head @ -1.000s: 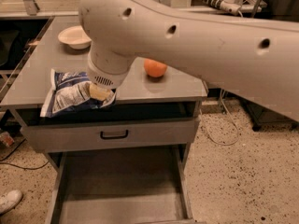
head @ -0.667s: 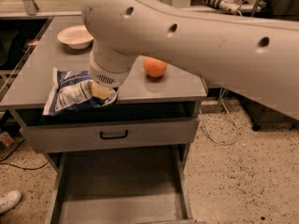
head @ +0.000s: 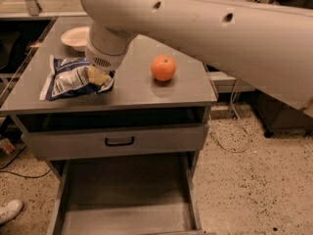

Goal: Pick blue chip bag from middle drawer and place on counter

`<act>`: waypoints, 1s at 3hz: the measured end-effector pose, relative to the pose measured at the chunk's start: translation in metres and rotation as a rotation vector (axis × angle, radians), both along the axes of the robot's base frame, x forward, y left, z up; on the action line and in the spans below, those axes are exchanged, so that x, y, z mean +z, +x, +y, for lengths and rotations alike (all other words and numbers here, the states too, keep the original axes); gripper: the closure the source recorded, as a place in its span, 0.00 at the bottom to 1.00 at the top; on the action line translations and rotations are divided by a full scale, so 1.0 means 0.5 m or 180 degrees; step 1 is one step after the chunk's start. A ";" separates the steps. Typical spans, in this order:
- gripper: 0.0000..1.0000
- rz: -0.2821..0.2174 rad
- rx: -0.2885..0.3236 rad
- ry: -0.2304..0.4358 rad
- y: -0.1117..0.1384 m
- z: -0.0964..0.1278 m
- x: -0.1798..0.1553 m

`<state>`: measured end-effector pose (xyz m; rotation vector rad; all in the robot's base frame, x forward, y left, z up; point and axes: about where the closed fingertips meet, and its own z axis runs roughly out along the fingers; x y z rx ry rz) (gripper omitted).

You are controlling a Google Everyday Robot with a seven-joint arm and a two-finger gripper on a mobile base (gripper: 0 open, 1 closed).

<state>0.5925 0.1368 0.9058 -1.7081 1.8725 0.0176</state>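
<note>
The blue chip bag (head: 73,77) is held crinkled just above the left part of the counter (head: 146,94), a little back from its front edge. My gripper (head: 98,76) reaches down from the big white arm (head: 195,18) and is shut on the bag's right end, with the yellowish fingertips (head: 96,75) pressed into the foil. The middle drawer (head: 122,199) stands pulled open below, its grey floor bare.
An orange (head: 163,67) sits on the counter right of the gripper. A white bowl (head: 76,37) is at the back left. A closed drawer front with a black handle (head: 120,141) is under the counter. A white shoe (head: 10,211) is on the speckled floor at left.
My gripper has moved the bag away from the counter's front edge, further in over the top. The orange and bowl have not moved.
</note>
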 end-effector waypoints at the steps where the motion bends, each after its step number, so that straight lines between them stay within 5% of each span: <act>1: 1.00 0.0053 0.0022 0.0008 0.056 0.026 -0.009; 3: 1.00 0.0226 0.0063 -0.0046 0.119 0.062 -0.062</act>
